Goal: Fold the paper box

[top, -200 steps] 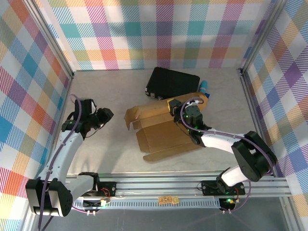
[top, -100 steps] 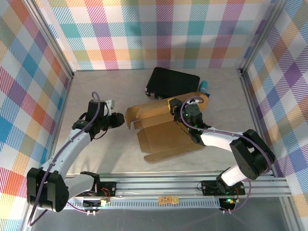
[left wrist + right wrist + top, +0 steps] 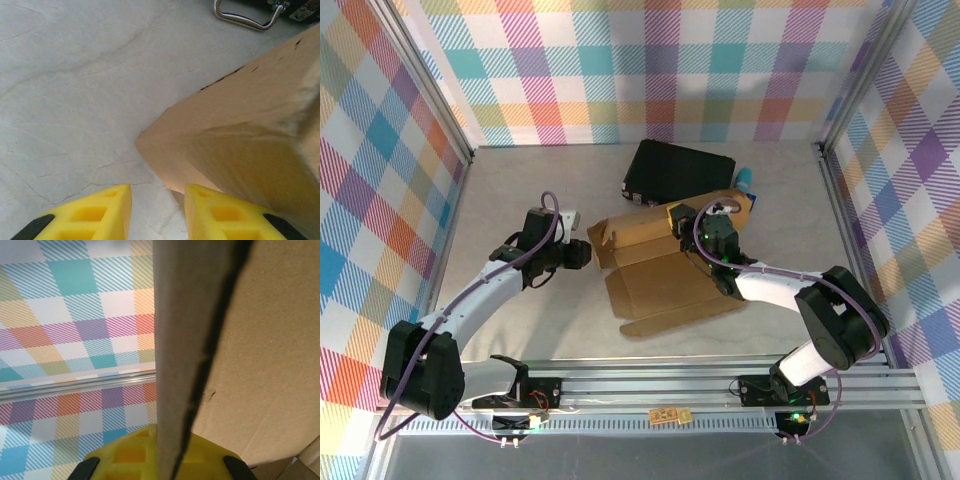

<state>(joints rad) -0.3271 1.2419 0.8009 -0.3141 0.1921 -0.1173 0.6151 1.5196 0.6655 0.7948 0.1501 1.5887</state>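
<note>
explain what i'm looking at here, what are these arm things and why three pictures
These are two robot arms bolted at the near edge of a table, each ending in a two-finger gripper. The wide picture looks down from above and behind them; the other two come from cameras on each wrist, so the yellow shapes are gripper fingers. On the table lie a brown paper box, partly folded, and a black case behind it. The right gripper is shut on a raised cardboard panel. The left gripper is open, holding nothing, pointed at the box's left corner.

Black case (image 3: 675, 168) partly behind paper box (image 3: 660, 275)
</note>
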